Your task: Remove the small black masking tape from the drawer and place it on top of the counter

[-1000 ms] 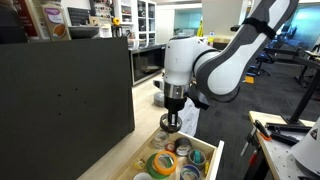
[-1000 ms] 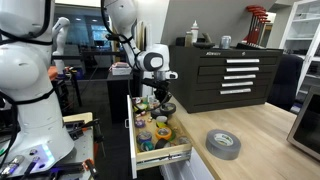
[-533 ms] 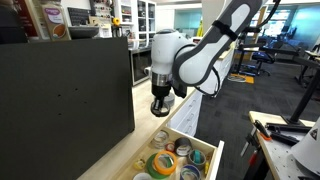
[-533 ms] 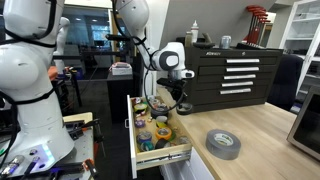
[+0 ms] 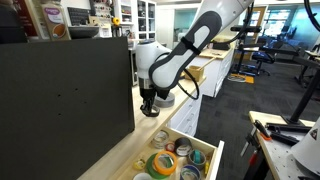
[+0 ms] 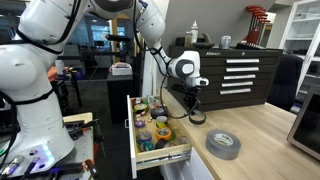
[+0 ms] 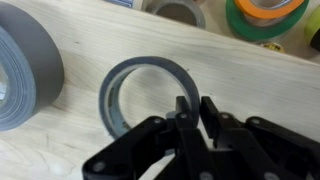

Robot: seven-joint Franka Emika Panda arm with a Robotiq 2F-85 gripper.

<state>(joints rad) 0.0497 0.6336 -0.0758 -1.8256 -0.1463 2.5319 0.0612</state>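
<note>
The pincer (image 7: 197,106) was closed on the wall of the small black masking tape (image 7: 112,95), one finger inside the ring and one outside. Whether the ring rested on the counter surface (image 7: 255,85) or was held just above it could not be told. The tape was located near the surface's edge bordering the open drawer (image 6: 163,154), and a large grey roll (image 7: 30,60) was seen near it on the same surface.

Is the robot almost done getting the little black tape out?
Nearly. Done: the tape is out of the drawer and over the counter. In hand: the claw pinches the tape's rim. Left: let go and lift away. Whether the tape already rests on the counter, I cannot tell.
</note>
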